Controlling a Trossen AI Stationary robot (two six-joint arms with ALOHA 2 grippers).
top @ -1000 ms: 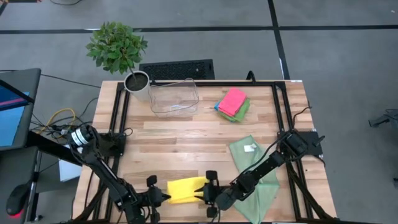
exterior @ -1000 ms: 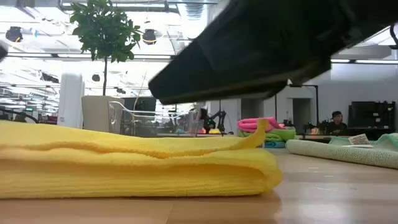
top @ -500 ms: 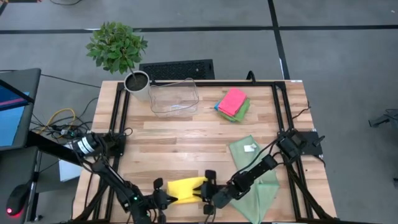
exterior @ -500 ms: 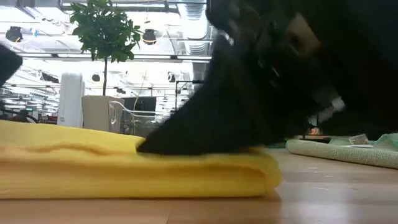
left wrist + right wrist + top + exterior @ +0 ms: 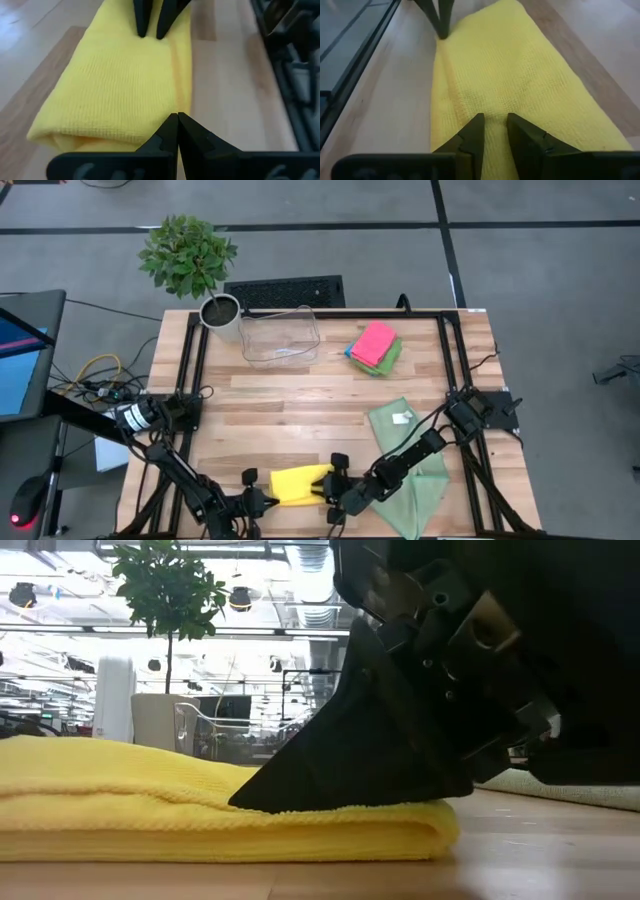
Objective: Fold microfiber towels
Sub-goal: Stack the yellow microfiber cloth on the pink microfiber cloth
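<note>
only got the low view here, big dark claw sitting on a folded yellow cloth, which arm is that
Observer: That is the right claw, at the right end of the folded yellow microfiber towel, near the table's front edge.
Operator: where's the other arm
Observer: The left claw is at the towel's opposite end, fingers shut, its tips at the cloth's edge in its wrist view.
Operator: is the right one pinching cloth or just pressing
Observer: Its fingers stand slightly apart, tips down on the cloth; I cannot tell whether any is pinched between them.
Operator: anything else waiting to fold
Observer: A pale sage green cloth with a white tag lies spread out right of the yellow one, under the right arm.
</note>
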